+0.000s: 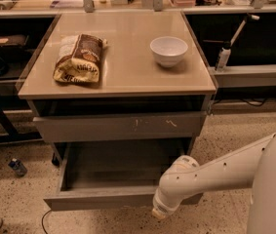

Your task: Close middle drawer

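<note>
The middle drawer [98, 199] stands open below the counter [128, 77], drawn well forward of the counter's front edge so that its grey tray interior shows from above; its plain front panel lies low in the view, parallel to that front edge and about as wide as the counter. The gripper [160, 211] is at the end of the white arm [215, 172], which reaches in from the lower right, and it sits just in front of the outer face of the drawer's front panel, right of the panel's middle and below the counter's front right corner. Whether the gripper is released or clenched cannot be told, as the wrist covers it. Just above the open drawer, directly under the counter's front edge, is the upper drawer front [120, 126], grey with pale scratch marks near its centre, set slightly forward with a dark gap above it. On the counter top a brown and yellow bag [79, 58] lies on its side near the left edge, about midway between front and back. A white bowl [168, 50] stands upright toward the right edge, well apart from the bag. Beyond the counter's right edge a white bottle [223, 57] stands on a lower shelf. On the speckled floor [235, 130] left of the counter lies a small bottle [17, 166].
</note>
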You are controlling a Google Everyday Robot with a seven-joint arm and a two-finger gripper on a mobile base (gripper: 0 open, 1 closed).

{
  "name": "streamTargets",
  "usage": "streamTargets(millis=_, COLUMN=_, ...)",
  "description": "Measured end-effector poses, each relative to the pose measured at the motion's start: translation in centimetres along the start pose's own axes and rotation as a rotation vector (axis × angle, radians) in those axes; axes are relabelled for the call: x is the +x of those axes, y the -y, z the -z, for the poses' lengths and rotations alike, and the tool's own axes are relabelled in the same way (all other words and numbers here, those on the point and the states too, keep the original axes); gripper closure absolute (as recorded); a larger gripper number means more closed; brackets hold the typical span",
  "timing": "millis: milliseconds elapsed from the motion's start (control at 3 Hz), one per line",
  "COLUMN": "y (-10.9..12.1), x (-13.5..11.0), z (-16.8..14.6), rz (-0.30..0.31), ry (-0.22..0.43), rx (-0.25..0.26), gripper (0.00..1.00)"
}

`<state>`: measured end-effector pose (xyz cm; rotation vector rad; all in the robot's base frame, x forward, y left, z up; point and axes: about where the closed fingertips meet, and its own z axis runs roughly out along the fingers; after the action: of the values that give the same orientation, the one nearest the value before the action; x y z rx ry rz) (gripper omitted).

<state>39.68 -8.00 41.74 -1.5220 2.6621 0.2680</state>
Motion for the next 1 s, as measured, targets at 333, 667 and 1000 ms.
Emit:
streamTargets(millis=333, y=0.9, x=-1.1, z=0.0, rz=0.021, ry=-0.001, rx=0.024, gripper=1.0)
streamTargets(millis=667, y=2.1, x=-2.3, z=-0.1, rz=0.043, ry=-0.012, rx=0.046, gripper=1.0)
streamTargets(millis=1000, y=3.2, x=-3.8, z=0.0, rz=0.071, ry=-0.021, rx=0.067, gripper=1.0)
